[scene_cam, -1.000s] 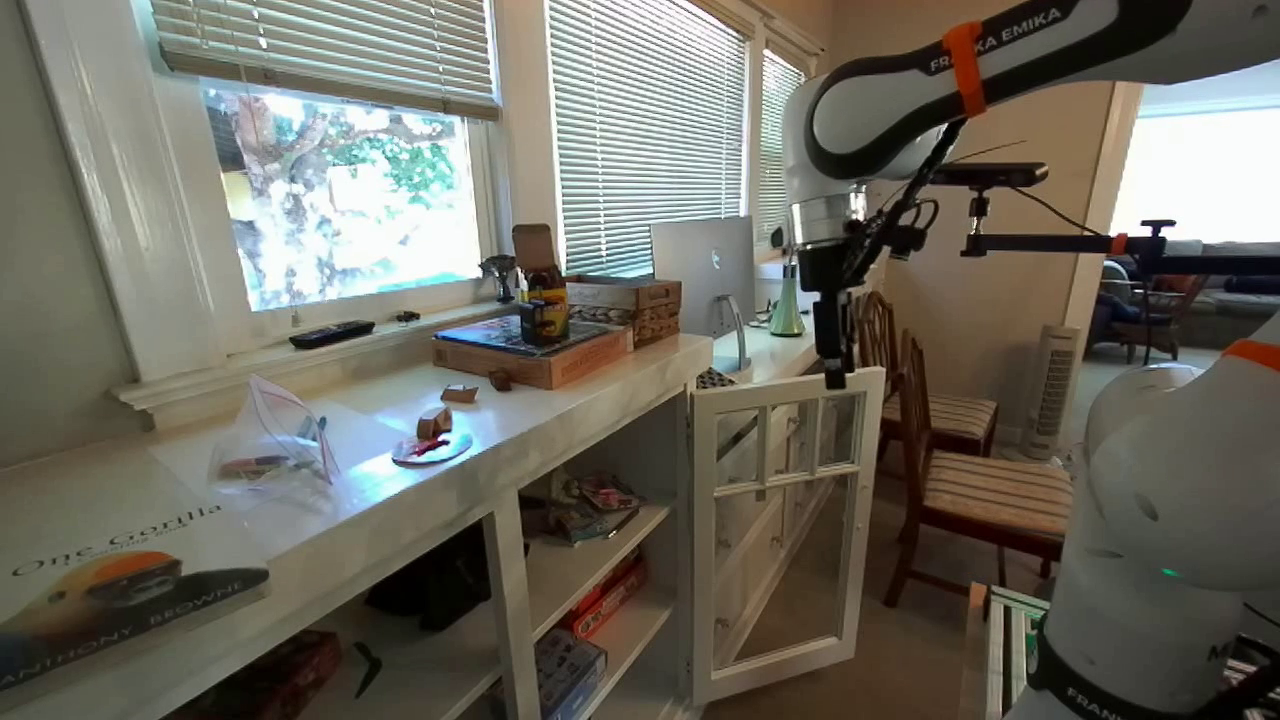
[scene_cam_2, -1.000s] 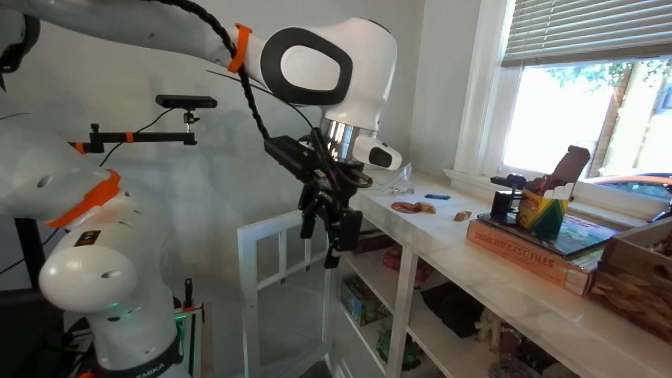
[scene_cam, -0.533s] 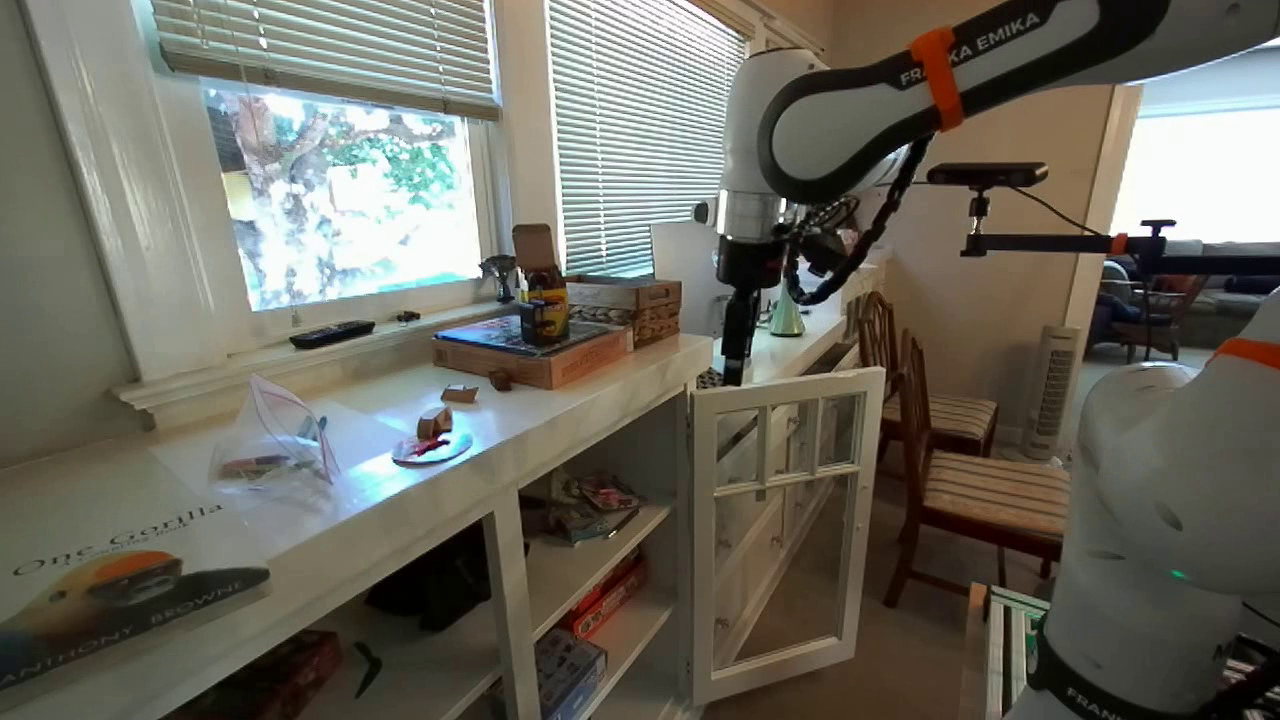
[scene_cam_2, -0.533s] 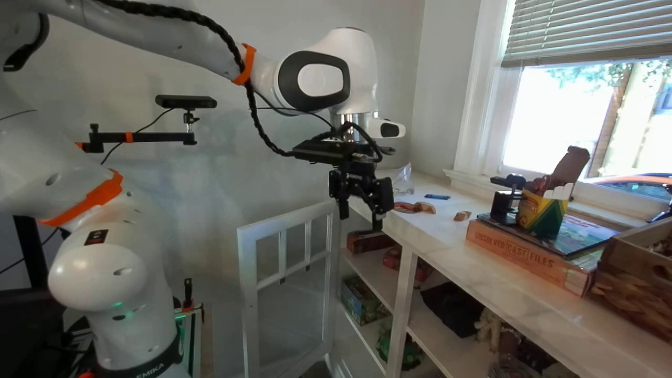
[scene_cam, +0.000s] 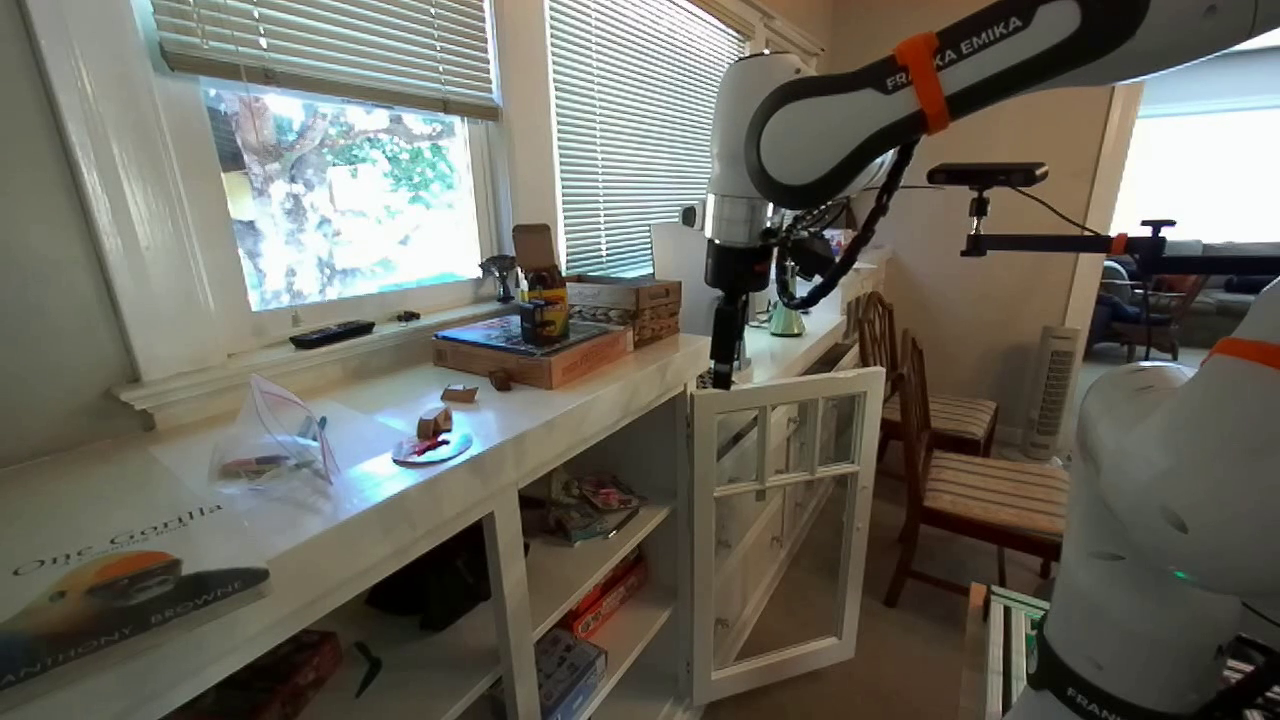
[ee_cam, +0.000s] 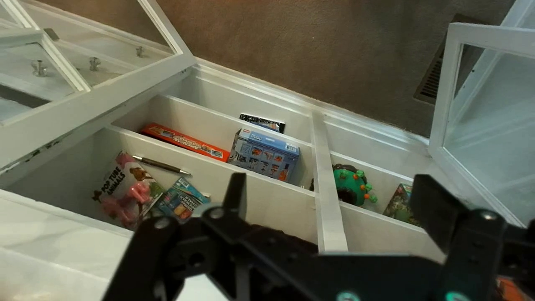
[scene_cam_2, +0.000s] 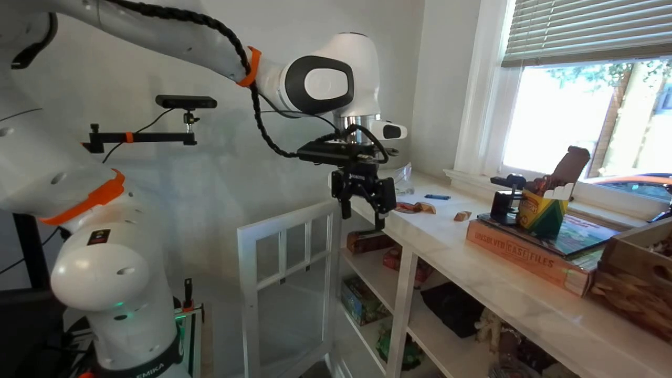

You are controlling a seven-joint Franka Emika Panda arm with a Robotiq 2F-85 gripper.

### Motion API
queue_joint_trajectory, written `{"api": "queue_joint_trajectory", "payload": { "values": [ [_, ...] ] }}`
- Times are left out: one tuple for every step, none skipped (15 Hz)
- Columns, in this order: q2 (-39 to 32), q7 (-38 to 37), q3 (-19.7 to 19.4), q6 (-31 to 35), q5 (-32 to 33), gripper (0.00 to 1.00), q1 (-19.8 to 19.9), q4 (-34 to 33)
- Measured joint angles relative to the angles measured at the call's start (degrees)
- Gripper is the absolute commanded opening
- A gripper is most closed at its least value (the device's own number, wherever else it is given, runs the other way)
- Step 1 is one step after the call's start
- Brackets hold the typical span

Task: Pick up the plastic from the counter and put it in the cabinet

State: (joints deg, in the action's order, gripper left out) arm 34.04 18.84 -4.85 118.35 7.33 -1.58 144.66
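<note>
Hovers with empty fingers (ee_cam: 236, 194) spread wide — likely the approach — and must next reach the plastic bag (scene_cam: 275, 447) on the counter (scene_cam: 520, 405).

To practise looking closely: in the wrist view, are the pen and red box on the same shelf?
No, the pen lies on the upper shelf, the red box on the shelf below.
</note>
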Motion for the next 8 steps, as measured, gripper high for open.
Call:
{"api": "queue_joint_trajectory", "payload": {
  "values": [
    [0.0, -0.1, 0.1, 0.2, 0.6, 1.0, 0.2, 0.0],
    [0.0, -0.5, 0.3, 1.2, 1.5, 1.0, 0.6, 0.0],
    [-0.2, -0.7, 0.3, 2.7, 2.3, 1.0, 1.0, 0.0],
    [-0.6, -0.7, 0.3, 4.8, 3.0, 1.0, 1.2, 0.0],
    [-1.2, -0.1, 0.2, 7.5, 3.2, 1.0, 1.2, 0.0],
    [-1.9, 0.9, 0.1, 10.7, 3.2, 1.0, 1.1, 0.0],
    [-2.9, 1.7, 0.0, 13.8, 3.2, 1.0, 0.8, -0.1],
    [-4.0, 2.3, -0.2, 16.8, 3.0, 1.0, 0.5, -0.3]
  ]
}}
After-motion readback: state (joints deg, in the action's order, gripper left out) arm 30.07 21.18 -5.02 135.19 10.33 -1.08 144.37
